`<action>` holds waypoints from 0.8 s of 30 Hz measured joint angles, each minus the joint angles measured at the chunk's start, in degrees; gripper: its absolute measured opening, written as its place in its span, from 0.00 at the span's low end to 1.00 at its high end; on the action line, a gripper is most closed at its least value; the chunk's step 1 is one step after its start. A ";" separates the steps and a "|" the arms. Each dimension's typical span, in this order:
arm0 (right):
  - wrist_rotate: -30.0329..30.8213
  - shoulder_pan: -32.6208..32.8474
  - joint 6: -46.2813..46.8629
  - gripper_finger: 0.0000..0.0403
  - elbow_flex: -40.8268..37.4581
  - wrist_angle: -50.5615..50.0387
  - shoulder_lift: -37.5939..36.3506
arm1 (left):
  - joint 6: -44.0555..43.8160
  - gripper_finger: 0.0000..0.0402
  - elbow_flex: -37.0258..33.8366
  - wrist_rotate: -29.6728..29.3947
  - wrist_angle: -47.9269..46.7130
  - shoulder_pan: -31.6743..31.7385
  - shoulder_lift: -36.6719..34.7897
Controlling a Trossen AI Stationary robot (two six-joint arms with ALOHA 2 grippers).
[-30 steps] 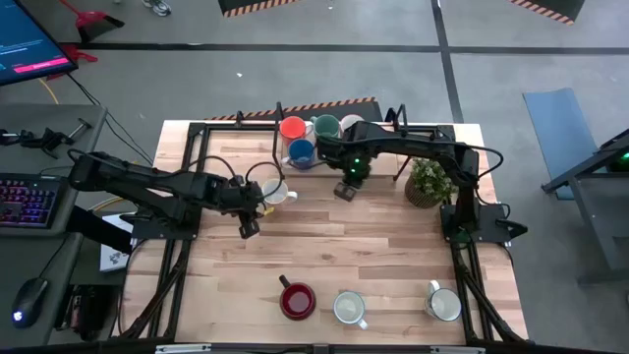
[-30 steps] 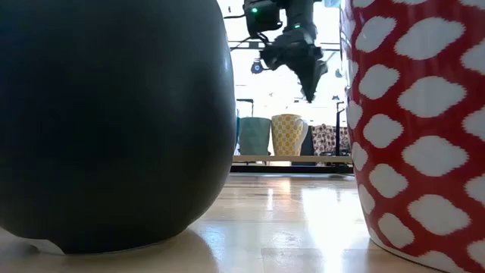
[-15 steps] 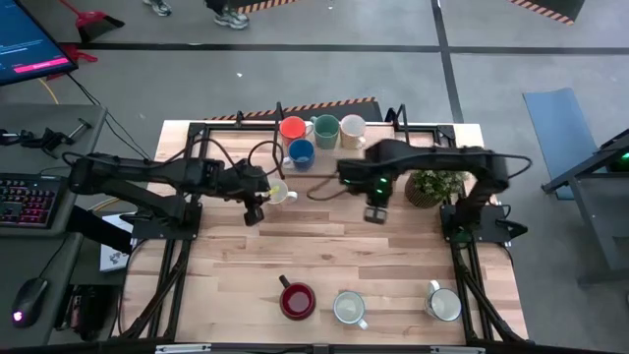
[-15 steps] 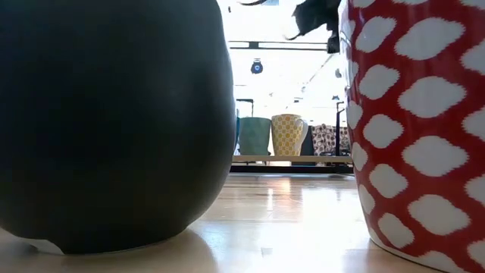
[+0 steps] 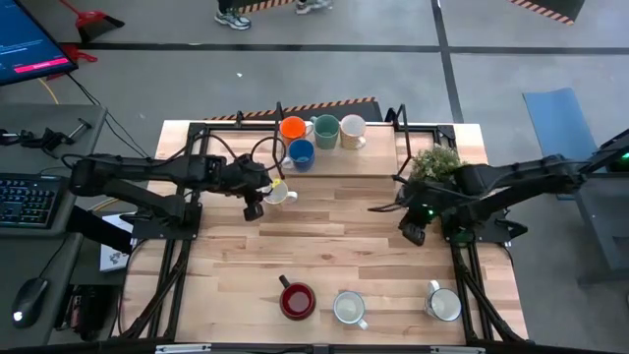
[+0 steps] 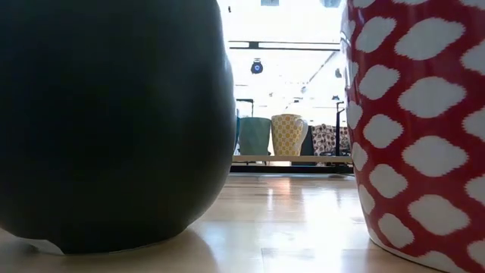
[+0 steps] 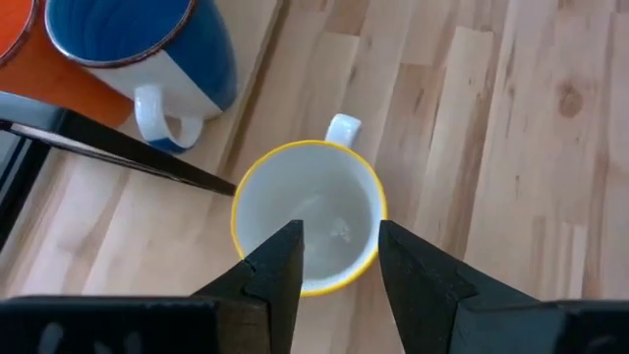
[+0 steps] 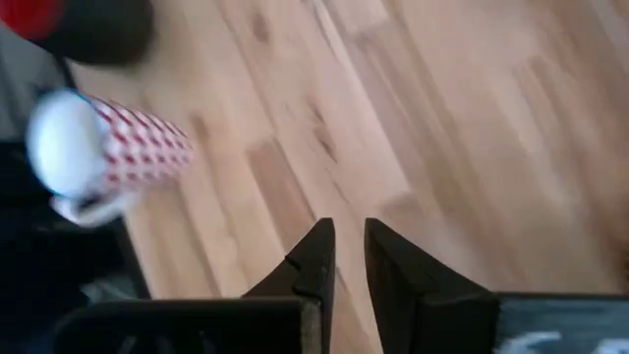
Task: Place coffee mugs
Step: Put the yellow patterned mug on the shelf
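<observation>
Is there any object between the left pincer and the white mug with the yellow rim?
Nothing visible. The left pincer hangs open directly over the white mug, one finger over its rim.

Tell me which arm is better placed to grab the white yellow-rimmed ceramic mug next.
Left. The left gripper hangs directly over the white yellow-rimmed ceramic mug, fingers open, straddling its near rim. The right gripper is far across the wooden table, beside the bushy potted plant, over bare wood.
</observation>
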 joint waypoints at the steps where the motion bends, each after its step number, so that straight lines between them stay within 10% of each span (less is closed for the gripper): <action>1: 0.35 0.81 1.39 0.10 -1.99 2.49 -1.60 | 0.00 0.33 0.00 0.21 0.45 0.34 0.55; 24: 1.58 5.02 9.79 0.25 -12.44 8.61 -5.36 | 5.54 0.50 9.79 8.30 -5.45 1.67 22.30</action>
